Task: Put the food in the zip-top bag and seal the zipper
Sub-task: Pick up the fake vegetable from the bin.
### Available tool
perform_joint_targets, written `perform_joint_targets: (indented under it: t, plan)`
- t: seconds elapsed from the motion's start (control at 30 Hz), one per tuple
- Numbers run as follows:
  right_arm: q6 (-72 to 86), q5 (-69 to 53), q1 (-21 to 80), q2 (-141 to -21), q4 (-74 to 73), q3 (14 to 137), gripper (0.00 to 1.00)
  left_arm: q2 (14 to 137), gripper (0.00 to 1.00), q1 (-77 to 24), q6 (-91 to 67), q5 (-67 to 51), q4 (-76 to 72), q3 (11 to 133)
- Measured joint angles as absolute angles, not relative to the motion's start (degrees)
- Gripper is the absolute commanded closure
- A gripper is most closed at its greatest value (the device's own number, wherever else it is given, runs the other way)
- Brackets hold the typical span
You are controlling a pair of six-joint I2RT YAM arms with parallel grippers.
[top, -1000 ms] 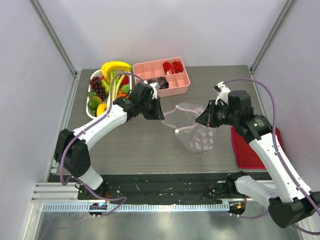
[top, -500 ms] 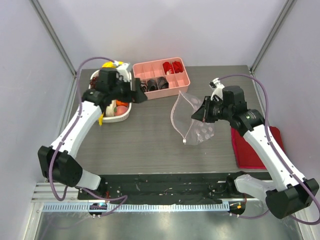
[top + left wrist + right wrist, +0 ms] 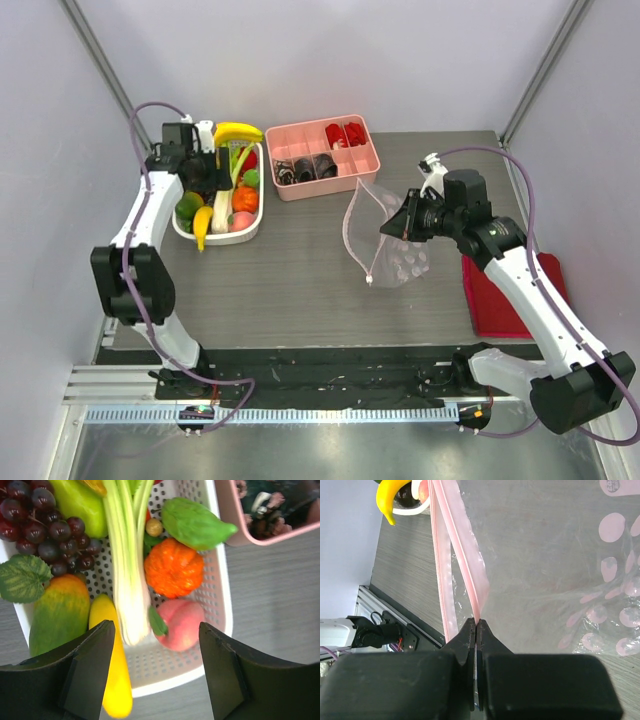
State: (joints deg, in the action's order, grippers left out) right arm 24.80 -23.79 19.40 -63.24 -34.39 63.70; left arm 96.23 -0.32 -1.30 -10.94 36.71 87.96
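Note:
The toy food lies in a white basket at the back left. The left wrist view shows the leek, purple grapes, an orange fruit, a green fruit and a peach. My left gripper hangs open and empty over the basket. My right gripper is shut on one lip of the clear zip-top bag and holds its mouth up and open. The pink zipper strip runs from the jaws.
A pink compartment tray with dark and red pieces stands behind the bag. A red tray lies at the right edge. A banana rests at the basket's back; a yellow piece overhangs its near rim.
My left arm has swung from the table's middle to the back left, over the basket. My right gripper lifted the bag's lip upright, then barely moved.

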Motion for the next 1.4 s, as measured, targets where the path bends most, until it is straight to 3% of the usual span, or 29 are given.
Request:
perform_joint_targets:
  t: [0.37,0.7,1.03,1.23,1.4]
  plan:
    - [25.39,-23.88,19.40,-63.33,-34.26,63.70,0.99,114.43,0.34,-0.32,-2.81,-5.89,32.69,97.69]
    - [25.45,-24.14,19.40,-63.37,-34.26,63.68,0.99,120.57,0.36,-0.32,-2.63,-3.16,30.98,99.31]
    - [25.45,-24.18,19.40,-63.40,-34.26,63.61,0.99,122.69,0.76,-0.25,-2.35,-3.97,32.84,101.23]
    - [25.45,-24.29,19.40,-63.40,-34.24,63.61,0.99,122.69,0.87,-0.25,-2.17,-4.27,36.80,103.77]
    - [25.63,-24.51,19.40,-63.40,-34.22,63.61,0.99,122.61,0.90,-0.25,-1.87,-4.32,39.51,105.58]
